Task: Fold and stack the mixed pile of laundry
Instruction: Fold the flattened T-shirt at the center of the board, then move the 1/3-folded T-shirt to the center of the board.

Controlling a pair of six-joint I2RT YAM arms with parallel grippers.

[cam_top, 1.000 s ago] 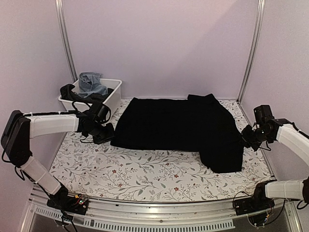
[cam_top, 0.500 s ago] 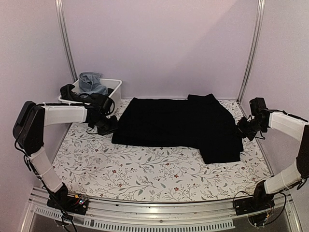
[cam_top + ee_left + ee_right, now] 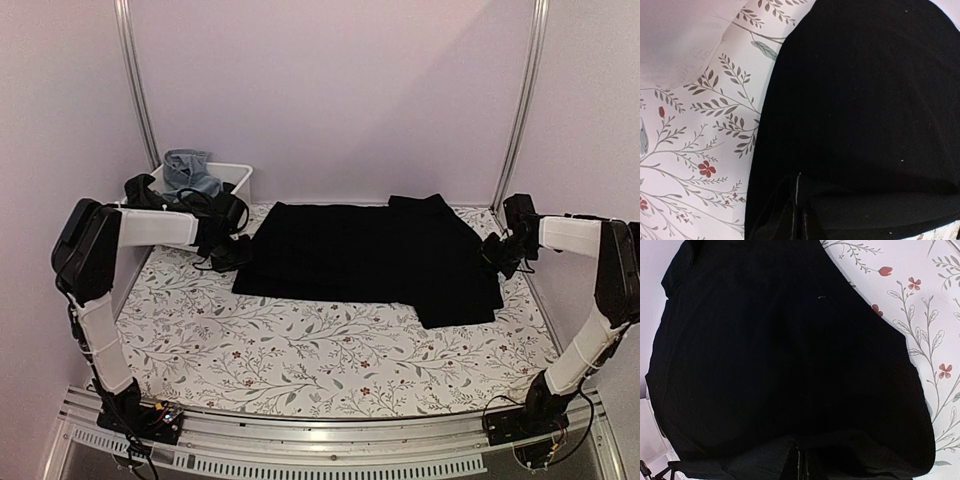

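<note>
— Since both arms reach out over the table, state what each end effector holds.

— Left gripper (image 3: 228, 256): clamped on the left edge of the large plain black cloth piece (image 3: 370, 255). Its wrist view shows the fabric gathered into a pinch at the bottom of the frame. The fingers are dark against dark fabric, and no gap shows between them. Right gripper (image 3: 497, 255): likewise closed on the cloth, at its right edge. Its wrist view shows the same bunching where the fingers meet.

— Position of the cloth?

— Spread flat across the middle and rear of the white table surface (image 3: 300, 365), which is printed with grey sprigs and red flowers. A section at the front right juts nearer the arm bases than the rest. The number of layers cannot be told, as black on black hides the seams.

— Remainder of the laundry?

— Light blue denim jeans (image 3: 190, 172) sit on top in the white plastic bin (image 3: 238, 190) at the rear left corner. Dark clothes (image 3: 140, 190) hang over the bin's left rim. The bin stands left of the cloth's rear corner and, as far as the overhead view shows, does not touch it.
</note>
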